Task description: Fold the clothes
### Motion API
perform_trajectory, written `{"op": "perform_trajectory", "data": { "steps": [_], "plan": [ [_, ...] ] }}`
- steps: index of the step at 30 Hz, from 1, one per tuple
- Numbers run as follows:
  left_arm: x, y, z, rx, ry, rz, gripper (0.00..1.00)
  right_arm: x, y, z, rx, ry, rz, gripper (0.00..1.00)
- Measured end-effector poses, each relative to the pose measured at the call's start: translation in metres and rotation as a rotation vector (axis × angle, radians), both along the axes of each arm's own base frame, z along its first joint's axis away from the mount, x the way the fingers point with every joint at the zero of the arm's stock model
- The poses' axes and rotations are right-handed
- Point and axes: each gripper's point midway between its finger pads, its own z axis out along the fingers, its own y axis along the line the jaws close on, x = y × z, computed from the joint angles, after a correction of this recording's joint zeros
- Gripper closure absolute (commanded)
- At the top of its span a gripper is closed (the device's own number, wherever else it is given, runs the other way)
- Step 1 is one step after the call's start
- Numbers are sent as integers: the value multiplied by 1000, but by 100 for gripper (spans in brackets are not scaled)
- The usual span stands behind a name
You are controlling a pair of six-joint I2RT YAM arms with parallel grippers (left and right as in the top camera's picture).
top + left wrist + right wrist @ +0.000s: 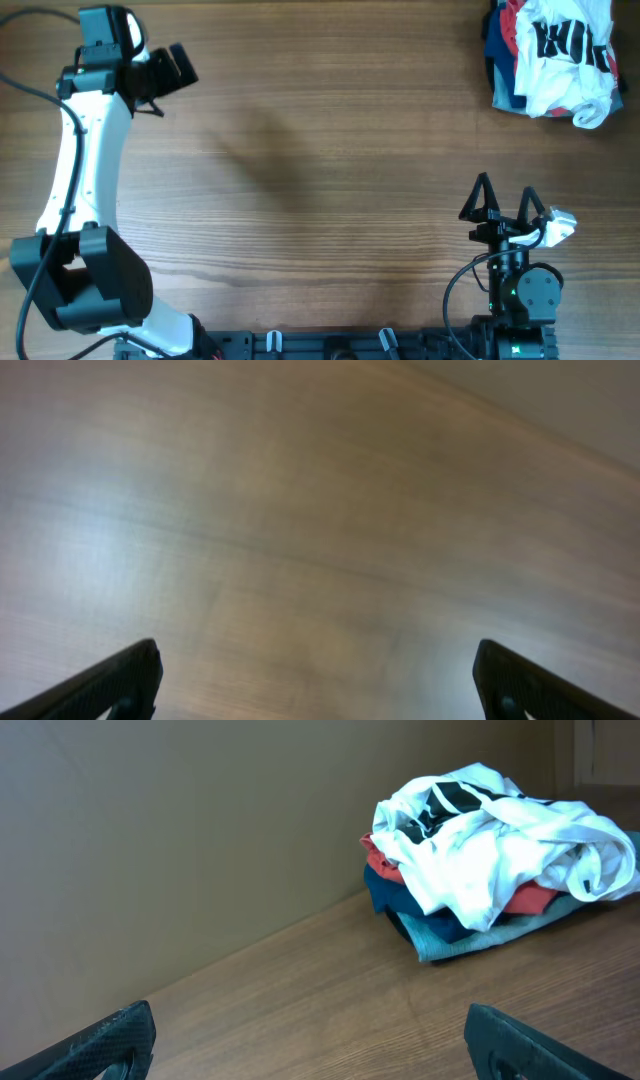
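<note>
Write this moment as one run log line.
white T-shirt: crumpled on clothes pile | left gripper: open, empty | right gripper: open, empty

The white T-shirt (560, 55) is covering most of the red garment (520, 900) and blue garments (440, 925) beneath it; its lettering is crumpled, the overhead frame's edge cropping the pile.

White arm (78, 160), black joints, cables
</note>
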Motion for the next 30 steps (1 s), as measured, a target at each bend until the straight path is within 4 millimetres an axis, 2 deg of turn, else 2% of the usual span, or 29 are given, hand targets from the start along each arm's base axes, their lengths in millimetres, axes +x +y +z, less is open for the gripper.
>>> {"op": "perform_trajectory", "data": {
  "steps": [2,5,9,12,14,21,26,30],
  "plan": [
    [10,-15,19,43,-90,-54,0,0,0,0,0,0,0,0],
    [13,-37,46,107,-203,-125,0,0,0,0,0,0,0,0],
    [-6,-66,77,185,-313,-210,0,0,0,0,0,0,0,0],
    [-29,-66,86,211,-363,-216,0,0,0,0,0,0,0,0],
    [-37,-61,87,219,-415,-206,0,0,0,0,0,0,0,0],
    [-93,-41,58,211,-478,-180,0,0,0,0,0,0,0,0],
    [-138,-24,53,200,-550,-150,0,0,0,0,0,0,0,0],
    [-166,-21,53,206,-623,-138,0,0,0,0,0,1,0,0]
  ]
}}
